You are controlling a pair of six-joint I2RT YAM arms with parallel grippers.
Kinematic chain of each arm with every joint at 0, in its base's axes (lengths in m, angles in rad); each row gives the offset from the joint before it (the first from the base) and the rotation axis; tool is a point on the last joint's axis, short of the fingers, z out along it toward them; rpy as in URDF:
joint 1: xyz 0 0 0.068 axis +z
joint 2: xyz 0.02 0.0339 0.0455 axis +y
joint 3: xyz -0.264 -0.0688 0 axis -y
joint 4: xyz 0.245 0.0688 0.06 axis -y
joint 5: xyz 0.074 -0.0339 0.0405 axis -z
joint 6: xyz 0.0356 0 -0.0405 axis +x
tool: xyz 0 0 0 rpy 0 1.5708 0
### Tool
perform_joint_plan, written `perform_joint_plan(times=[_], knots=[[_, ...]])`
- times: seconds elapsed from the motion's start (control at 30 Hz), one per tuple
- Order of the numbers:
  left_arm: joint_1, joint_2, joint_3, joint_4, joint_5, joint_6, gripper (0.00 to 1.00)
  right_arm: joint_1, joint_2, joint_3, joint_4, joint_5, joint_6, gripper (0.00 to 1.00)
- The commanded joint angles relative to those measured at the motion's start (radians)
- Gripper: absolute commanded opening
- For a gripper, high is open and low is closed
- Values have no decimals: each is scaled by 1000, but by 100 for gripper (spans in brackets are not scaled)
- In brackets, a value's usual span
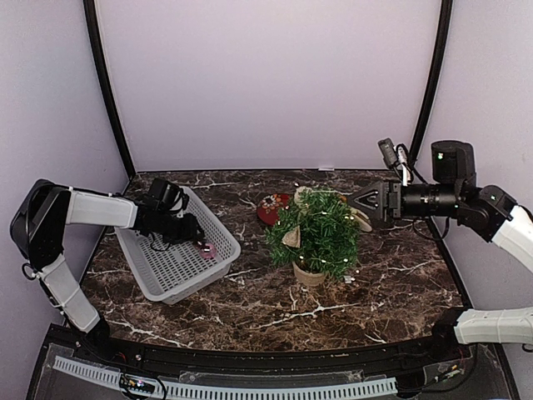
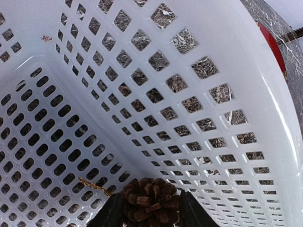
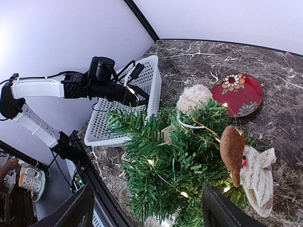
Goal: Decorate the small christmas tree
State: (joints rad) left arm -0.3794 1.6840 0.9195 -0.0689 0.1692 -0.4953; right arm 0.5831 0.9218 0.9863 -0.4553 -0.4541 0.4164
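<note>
Marble surface [image 1: 275, 304]: left tool [image 2: 151, 195] grips a pine cone [image 2: 150, 204] by the wall of the basket [image 2: 213, 71]; right tool [image 1: 354, 202] gapes open beside the tree [image 1: 315, 232].

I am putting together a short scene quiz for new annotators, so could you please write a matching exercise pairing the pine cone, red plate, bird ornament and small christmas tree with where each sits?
Column one:
1 pine cone
2 red plate
3 bird ornament
4 small christmas tree

Column two:
A standing in a beige pot
B in the left claw, within the white basket
C on the table just behind the tree
D at the tree's outer edge

Pairs: 1-B, 2-C, 3-D, 4-A
</note>
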Motion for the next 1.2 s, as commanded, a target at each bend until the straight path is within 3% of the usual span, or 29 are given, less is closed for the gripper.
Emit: perform_joint_plan(times=[0.0, 0.33, 0.53, 0.6, 0.83, 1.0, 1.17], knots=[[6, -69, -20, -33, -14, 25, 41, 7, 8, 46, 47, -23, -24, 79], [7, -179, 19, -80, -54, 53, 39, 7, 21, 66, 49, -32, -42, 79], [7, -259, 23, -54, 4, 53, 39, 7, 33, 73, 64, -41, -48, 79], [7, -304, 17, -10, 54, 51, 39, 7, 45, 80, 70, -47, -57, 79], [-36, -451, 16, 261, 437, 21, 39, 7, 110, 151, 154, -102, -71, 77], [-158, -525, 59, 329, 547, 98, 40, 35, 153, 221, 177, -147, -101, 76], [-315, -562, 88, 364, 614, 268, 39, 52, 194, 272, 166, -220, -130, 76]])
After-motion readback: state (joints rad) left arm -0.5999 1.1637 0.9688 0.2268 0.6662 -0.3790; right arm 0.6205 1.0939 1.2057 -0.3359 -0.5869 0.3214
